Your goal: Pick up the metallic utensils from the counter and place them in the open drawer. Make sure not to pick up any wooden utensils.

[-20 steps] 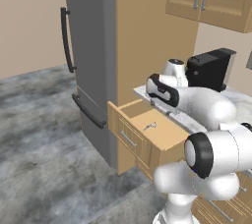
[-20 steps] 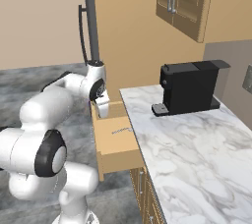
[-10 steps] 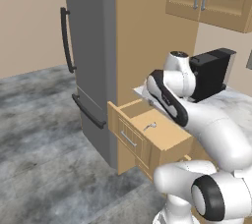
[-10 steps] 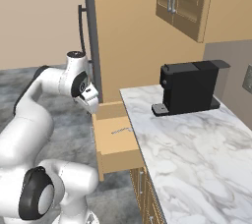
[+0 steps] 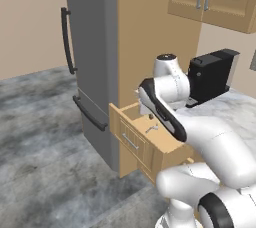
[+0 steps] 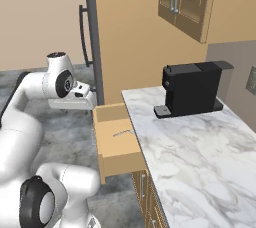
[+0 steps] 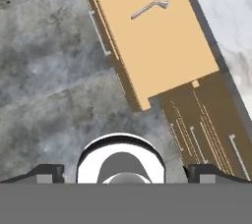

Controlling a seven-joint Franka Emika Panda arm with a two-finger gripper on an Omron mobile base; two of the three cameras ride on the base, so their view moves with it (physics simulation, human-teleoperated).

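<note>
1. The task is looking partly done, perhaps nearly finished: 1 slim silver fork (image 7: 150, 7) is lying inside the open drawer (image 6: 116, 159), at the upper centre of the hand view.
2. No knife is showing on the table (image 6: 200, 157) or in the drawer, so whether it is still waiting to be moved cannot be told.
3. The jaws are standing wide apart and carrying nothing; the gripper (image 6: 92, 94) is hanging at the left of the right base view, just beside the drawer's far end.
4. The drawer is holding only the fork on its bare tan floor.
5. A black coffee machine (image 6: 192, 89) is standing on the table, right of centre in the right base view.
</note>
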